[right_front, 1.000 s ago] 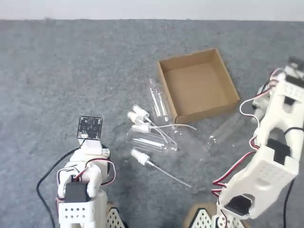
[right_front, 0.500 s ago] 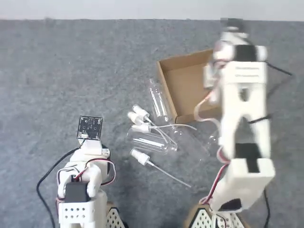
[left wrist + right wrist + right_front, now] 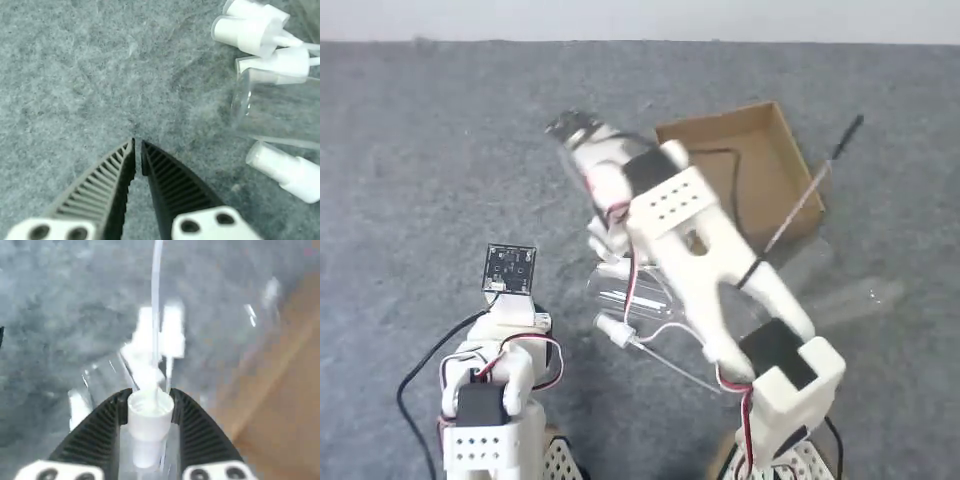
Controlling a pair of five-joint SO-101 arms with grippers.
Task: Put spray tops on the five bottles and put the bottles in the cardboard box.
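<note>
Work looks barely begun: the cardboard box (image 3: 730, 115) shows a bare floor where the arm doesn't cover it. One clear bottle (image 3: 615, 290) lies uncapped on the grey carpet (image 3: 440, 150) beside loose spray tops (image 3: 260, 35). The right gripper (image 3: 150, 392) clamps one white spray top (image 3: 149, 415) above that pile, tube pointing away. The left gripper (image 3: 138, 145), nearly closed and empty, hangs over the carpet nearby.

No text, label, number or sign can be read anywhere. The cardboard box (image 3: 717, 118) has plain brown walls. The clear bottle (image 3: 280, 107) and the white spray tops (image 3: 250, 32) carry no legible print. Any markings on the small dark board (image 3: 510, 268) on the left arm's wrist are too small to make out.
</note>
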